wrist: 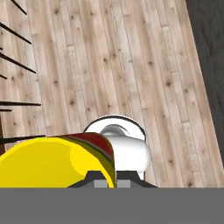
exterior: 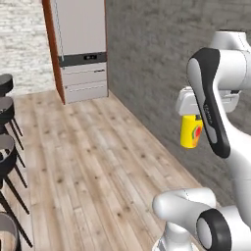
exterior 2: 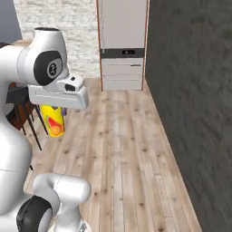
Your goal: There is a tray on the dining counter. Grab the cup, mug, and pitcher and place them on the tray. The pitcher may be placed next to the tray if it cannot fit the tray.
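Observation:
My gripper (exterior: pixel 192 121) is shut on the cup (exterior: pixel 190 131), a small yellow tumbler with a red-orange mark, and holds it high above the wooden floor. The cup (exterior 2: pixel 54 121) hangs below the white hand in the right base view. In the hand view the cup (wrist: pixel 48 162) lies across the bottom left, against the dark fingertips (wrist: pixel 101 178). A strip of reddish wood panel (exterior 2: pixel 18 113) behind the arm looks like the dining counter's front. The tray, the mug and the pitcher are out of view.
A tall grey fridge unit (exterior: pixel 81 49) in a wood frame stands at the far end of the floor. A dark grey wall (exterior: pixel 157 63) runs along the right. Black stools (exterior: pixel 7 147) line the left edge. Open plank floor (exterior: pixel 98 162) lies between them.

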